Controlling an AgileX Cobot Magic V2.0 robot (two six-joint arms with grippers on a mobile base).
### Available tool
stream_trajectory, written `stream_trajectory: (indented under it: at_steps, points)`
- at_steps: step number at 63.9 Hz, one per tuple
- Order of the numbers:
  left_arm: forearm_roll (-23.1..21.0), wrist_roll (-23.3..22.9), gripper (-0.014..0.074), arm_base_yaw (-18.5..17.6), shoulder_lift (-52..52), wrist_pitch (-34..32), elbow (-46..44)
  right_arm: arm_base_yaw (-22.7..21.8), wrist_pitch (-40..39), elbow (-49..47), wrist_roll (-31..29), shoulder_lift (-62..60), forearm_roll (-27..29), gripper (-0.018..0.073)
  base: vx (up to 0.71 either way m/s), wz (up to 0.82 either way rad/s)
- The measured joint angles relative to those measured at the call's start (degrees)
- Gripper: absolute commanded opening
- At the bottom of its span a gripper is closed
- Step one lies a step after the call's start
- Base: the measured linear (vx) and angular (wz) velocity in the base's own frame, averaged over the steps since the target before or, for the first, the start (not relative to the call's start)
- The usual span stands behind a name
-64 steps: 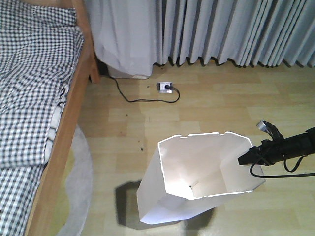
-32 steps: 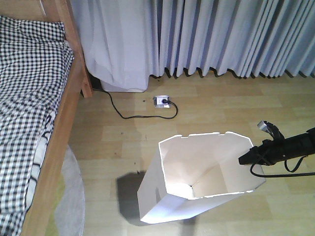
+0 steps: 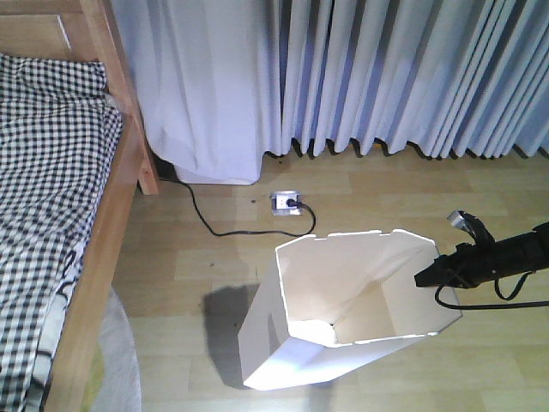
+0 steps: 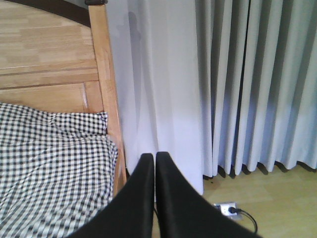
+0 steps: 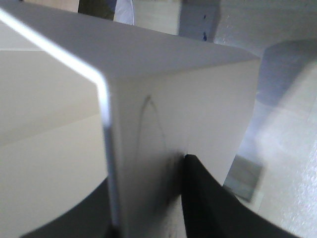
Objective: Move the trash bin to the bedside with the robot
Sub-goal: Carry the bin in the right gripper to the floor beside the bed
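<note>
White thin-walled plastic trash bin (image 3: 343, 318) stands on the floor (image 3: 214, 257) near the checked-bedding wooden bed (image 3: 101, 249), rim clamped in the right pincer (image 3: 426, 279), seemingly for towing; left pincer (image 4: 154, 163) pressed closed, empty.

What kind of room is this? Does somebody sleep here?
Most likely a bedroom. There is a wooden bed with black-and-white checked bedding, long pale curtains hanging down to the wood floor, and a white trash bin near the bed.
</note>
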Motion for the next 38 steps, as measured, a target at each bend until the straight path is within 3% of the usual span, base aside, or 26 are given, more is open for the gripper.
stream_trajectory:
  at_steps: [38]
  points:
    - [0.0, 0.0, -0.0006, 0.0, 0.0, 0.0, 0.0, 0.0, 0.0, 0.0, 0.0, 0.0, 0.0, -0.0005, 0.25, -0.02]
